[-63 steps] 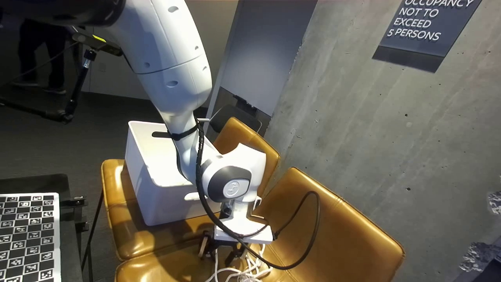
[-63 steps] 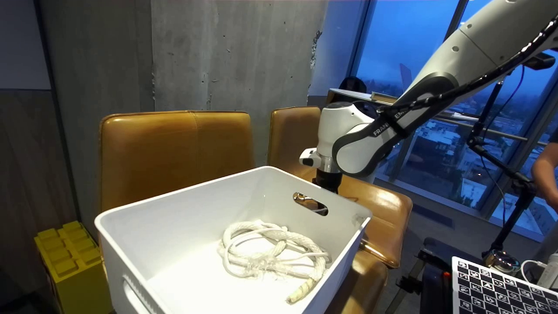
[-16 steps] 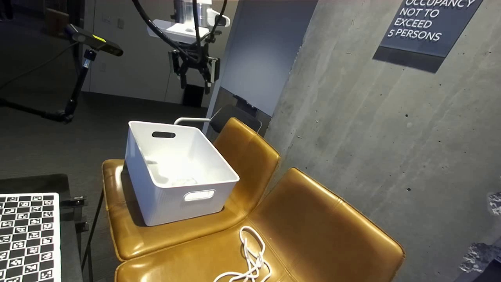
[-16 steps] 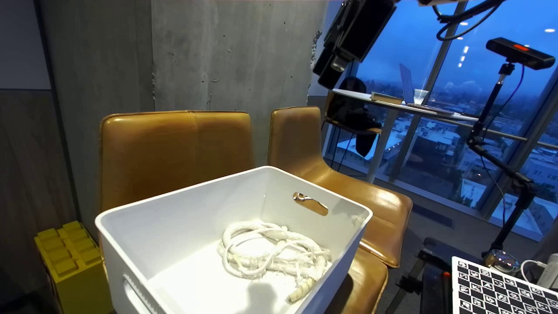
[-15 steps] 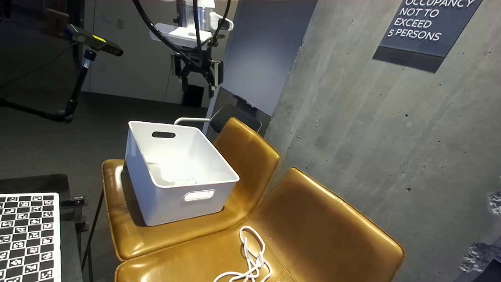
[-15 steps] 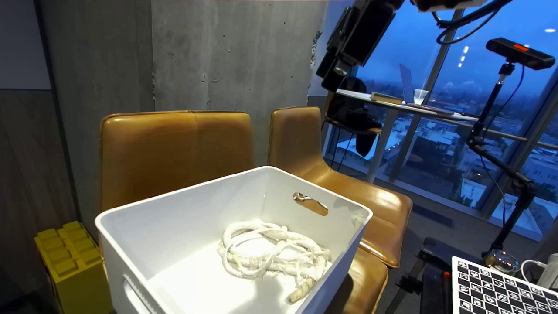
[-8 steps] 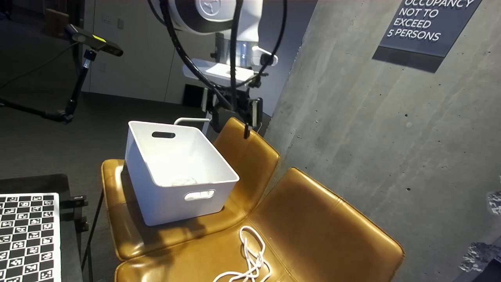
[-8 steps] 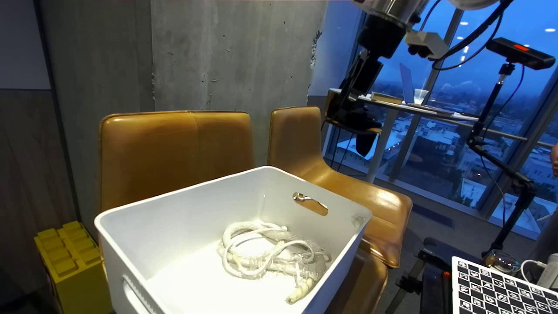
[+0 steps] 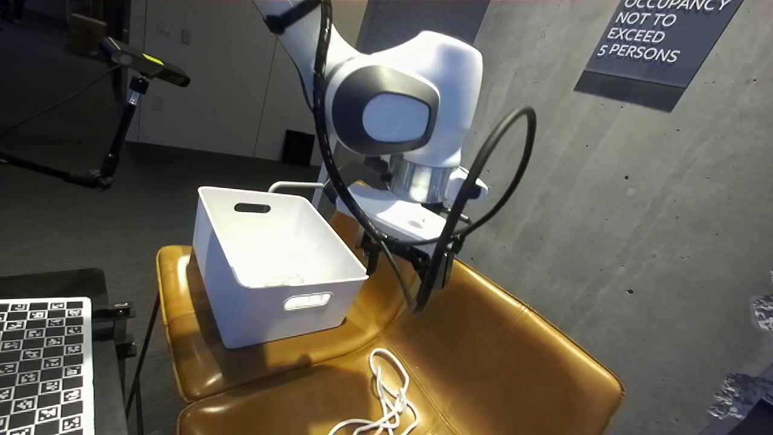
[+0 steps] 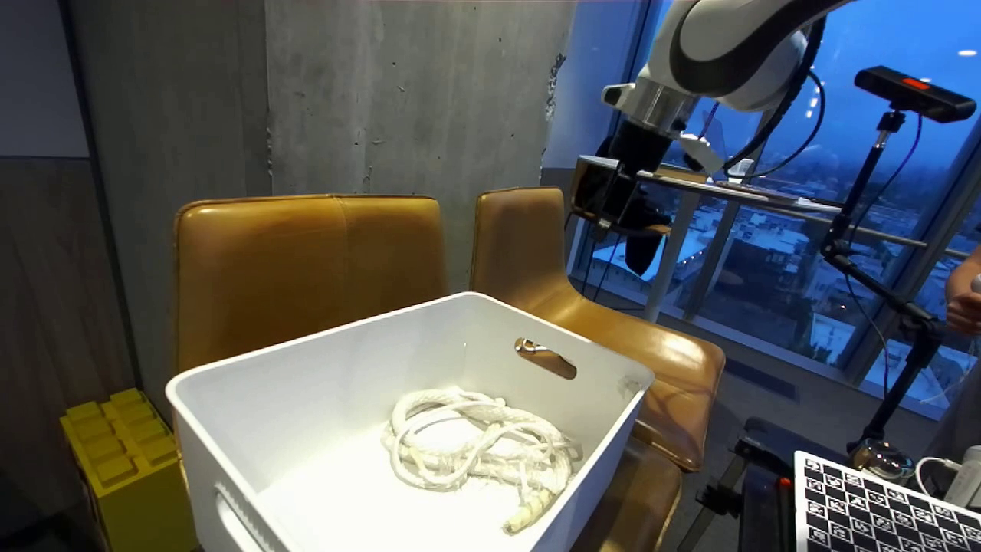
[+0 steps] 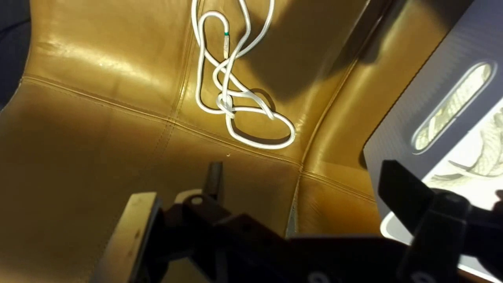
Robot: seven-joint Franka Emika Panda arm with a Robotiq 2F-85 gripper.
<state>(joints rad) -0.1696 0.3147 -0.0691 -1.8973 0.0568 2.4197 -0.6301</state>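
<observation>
My black two-fingered gripper [image 11: 302, 173] hangs spread wide, nothing in it, near a looped thin white cord [image 11: 224, 103].
The cord lies on a glossy tan leather seat [image 11: 129, 86], close to the back crease. Touching it well would, I judge, mean lowering squarely astride one loop, clear of the white plastic box [image 9: 266, 314] holding coiled thick pale rope [image 10: 477, 462] on the adjoining tan leather chair [image 9: 181, 302]. Smooth leather may let cord slide. Behind rises a grey concrete wall [image 9: 543, 181].
</observation>
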